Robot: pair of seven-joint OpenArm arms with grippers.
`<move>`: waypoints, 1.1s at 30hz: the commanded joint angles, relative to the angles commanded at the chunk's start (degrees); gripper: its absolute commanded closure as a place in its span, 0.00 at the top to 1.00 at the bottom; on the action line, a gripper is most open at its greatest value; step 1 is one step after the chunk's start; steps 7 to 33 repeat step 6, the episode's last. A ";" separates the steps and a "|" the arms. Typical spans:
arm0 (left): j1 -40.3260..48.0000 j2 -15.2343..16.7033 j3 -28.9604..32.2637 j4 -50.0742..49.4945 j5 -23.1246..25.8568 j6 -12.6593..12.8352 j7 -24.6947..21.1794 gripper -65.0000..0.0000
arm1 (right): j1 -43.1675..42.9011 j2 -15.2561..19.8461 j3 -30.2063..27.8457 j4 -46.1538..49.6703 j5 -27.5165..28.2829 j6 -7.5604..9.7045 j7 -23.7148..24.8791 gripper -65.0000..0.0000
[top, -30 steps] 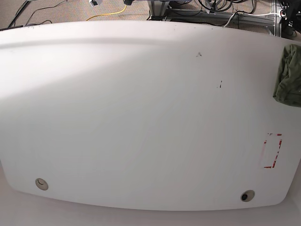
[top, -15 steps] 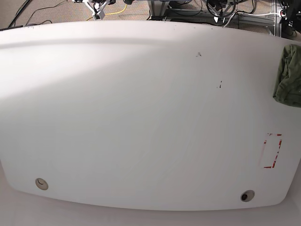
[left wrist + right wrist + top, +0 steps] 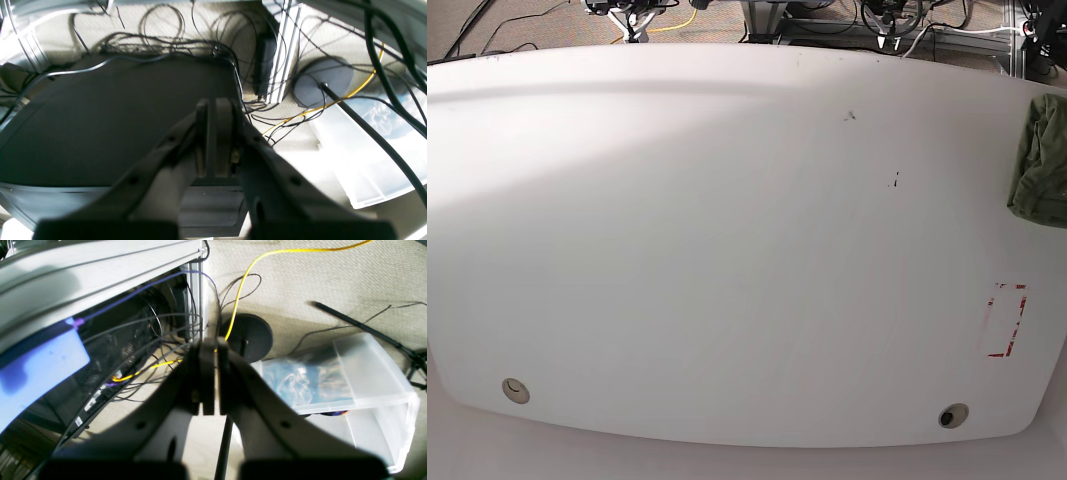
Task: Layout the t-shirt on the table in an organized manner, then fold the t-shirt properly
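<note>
The olive-green t-shirt lies crumpled in a heap at the far right edge of the white table, partly cut off by the frame. Both grippers hang beyond the table's far edge, over the floor. My right gripper peeks in at the top left of the base view, far from the shirt. My left gripper shows at the top, right of the middle. In the wrist views the left gripper and the right gripper are each shut with nothing between the fingers. Neither wrist view shows the shirt.
A red tape rectangle marks the table's right front. Two round grommets sit near the front edge. Behind the table are cables, an aluminium frame, a black round stand base and a clear plastic bin.
Both gripper tips have come into the base view at the top edge over the last second. The t-shirt has not moved.
</note>
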 joint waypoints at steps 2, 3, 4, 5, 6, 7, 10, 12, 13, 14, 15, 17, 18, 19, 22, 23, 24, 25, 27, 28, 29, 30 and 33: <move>0.00 0.00 0.00 0.00 0.00 0.00 0.00 0.04 | 0.79 -0.97 0.00 -1.76 -1.14 0.00 1.14 0.02; 0.00 0.00 0.00 0.00 0.00 0.00 0.00 0.04 | 0.97 -1.14 0.00 -2.29 -1.58 0.00 1.67 0.02; 0.00 0.00 0.00 0.00 0.00 0.00 0.00 0.04 | 1.14 -1.32 0.00 -2.90 -2.11 0.00 2.29 0.02; 0.00 0.00 0.00 0.00 0.00 0.00 0.00 0.04 | 1.23 -1.41 0.09 -3.25 -2.55 0.00 2.81 0.02; 0.00 0.00 0.00 0.00 0.00 0.00 0.00 0.04 | 1.32 -1.49 0.09 -3.60 -2.90 0.00 3.25 0.02; 0.00 0.00 0.00 0.00 0.00 0.00 0.00 0.04 | 1.32 -1.49 0.09 -3.60 -2.90 0.00 3.25 0.02; 0.00 0.00 0.00 0.00 0.00 0.00 0.00 0.04 | 1.32 -1.49 0.09 -3.60 -2.90 0.00 3.25 0.02; 0.00 0.00 0.00 0.00 0.00 0.00 0.00 0.04 | 1.32 -1.49 0.09 -3.60 -2.90 0.00 3.25 0.02; 0.00 0.00 0.00 0.00 0.00 0.00 0.00 0.04 | 1.32 -1.49 0.09 -3.60 -2.90 0.00 3.25 0.02; 0.00 0.00 0.00 0.00 0.00 0.00 0.00 0.04 | 1.32 -1.49 0.09 -3.60 -2.90 0.00 3.25 0.02; 0.00 0.00 0.00 0.00 0.00 0.00 0.00 0.04 | 1.32 -1.49 0.09 -3.60 -2.90 0.00 3.25 0.02; 0.00 0.00 0.00 0.00 0.00 0.00 0.00 0.04 | 1.32 -1.49 0.09 -3.60 -2.90 0.00 3.25 0.02; 0.00 0.00 0.00 0.00 0.00 0.00 0.00 0.04 | 1.32 -1.49 0.09 -3.60 -2.90 0.00 3.25 0.02; 0.00 0.00 0.00 0.00 0.00 0.00 0.00 0.04 | 1.32 -1.49 0.09 -3.60 -2.90 0.00 3.25 0.02; 0.00 0.00 0.00 0.00 0.00 0.00 0.00 0.04 | 1.32 -1.49 0.09 -3.60 -2.90 0.00 3.25 0.02; 0.00 0.00 0.00 0.00 0.00 0.00 0.00 0.04 | 1.32 -1.49 0.09 -3.60 -2.90 0.00 3.25 0.02; 0.00 0.00 0.00 0.00 0.00 0.00 0.00 0.04 | 1.32 -1.49 0.09 -3.60 -2.90 0.00 3.25 0.02; 0.00 0.00 0.00 0.00 0.00 0.00 0.00 0.04 | 1.32 -1.49 0.09 -3.60 -2.90 0.00 3.25 0.02; 0.00 0.00 0.00 0.00 0.00 0.00 0.00 0.04 | 1.32 -1.49 0.09 -3.60 -2.90 0.00 3.25 0.02; 0.00 0.00 0.00 0.00 0.00 0.00 0.00 0.04 | 1.32 -1.49 0.09 -3.60 -2.90 0.00 3.25 0.02; 0.00 0.00 0.00 0.00 0.00 0.00 0.00 0.04 | 1.32 -1.49 0.09 -3.60 -2.90 0.00 3.25 0.02; 0.00 0.00 0.00 0.00 0.00 0.00 0.00 0.04 | 1.32 -1.49 0.09 -3.60 -2.90 0.00 3.25 0.02; 0.00 0.00 0.00 0.00 0.00 0.00 0.00 0.04 | 1.32 -1.49 0.09 -3.60 -2.90 0.00 3.25 0.02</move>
